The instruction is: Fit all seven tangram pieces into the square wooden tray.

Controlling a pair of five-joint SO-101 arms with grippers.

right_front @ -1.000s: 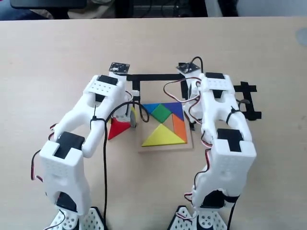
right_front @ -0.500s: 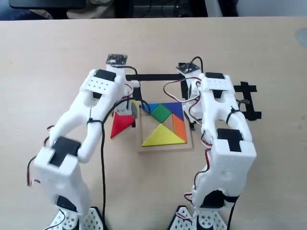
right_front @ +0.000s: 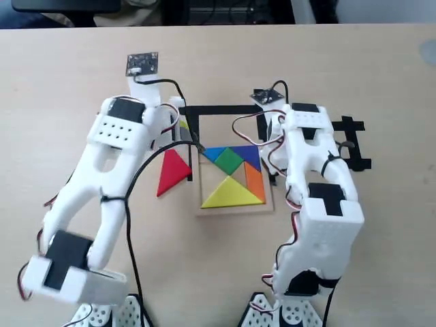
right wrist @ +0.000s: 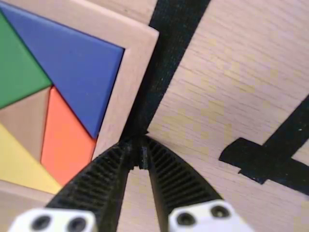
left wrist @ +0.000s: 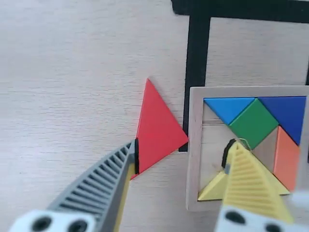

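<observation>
The square wooden tray (right_front: 235, 207) lies mid-table holding a light blue triangle (right_front: 214, 154), a green square (right_front: 230, 161), a dark blue triangle (right_front: 250, 155), an orange piece (right_front: 253, 180) and a big yellow triangle (right_front: 230, 193). Its left part (left wrist: 208, 150) is bare wood. A red triangle (right_front: 172, 172) lies flat on the table, just left of the tray. My left gripper (left wrist: 182, 147) hangs open above the red triangle (left wrist: 157, 128) and the tray's left rim, holding nothing. My right gripper (right wrist: 141, 147) is shut and empty, low beside the tray's right rim (right wrist: 130, 87).
Black tape lines (right_front: 225, 109) frame the area behind the tray and form a cross (right_front: 351, 146) to its right. The right arm (right_front: 313, 170) stands along the tray's right side. The left arm (right_front: 102, 177) stretches over the table's left half.
My left gripper has risen and drawn back from the red triangle, which now lies uncovered and slightly shifted toward the tray. The right arm has not moved.
</observation>
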